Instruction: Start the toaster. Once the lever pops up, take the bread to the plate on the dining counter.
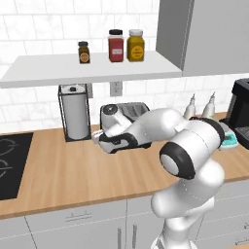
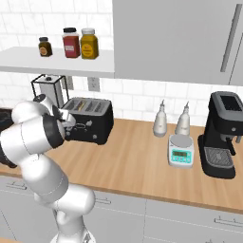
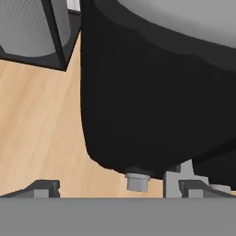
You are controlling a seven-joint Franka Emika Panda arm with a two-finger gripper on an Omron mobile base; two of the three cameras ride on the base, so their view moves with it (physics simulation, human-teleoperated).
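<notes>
While I have the hand low against the front of the toaster (image 2: 90, 119), which stands on the wood worktop (image 2: 137, 159) along the tiled wall, the gripper (image 3: 110, 188) is spread wide with nothing between its fingers. In the hand view the black toaster body looms right ahead of the fingertips (image 3: 44, 188), with a small grey stub (image 3: 137, 180) poking out below it. I judge the step in hand is starting the toaster, so I would find the lever first, set one finger squarely on top and push straight down without shoving the toaster back. Counting left to right in the right base view: one paper towel holder (image 2: 50, 90), one toaster, two bottles (image 2: 160, 119), one scale (image 2: 181, 151), one coffee machine (image 2: 220, 135). Three jars (image 2: 71, 42) sit on the shelf (image 2: 57, 61). I cannot make out bread in the slots
</notes>
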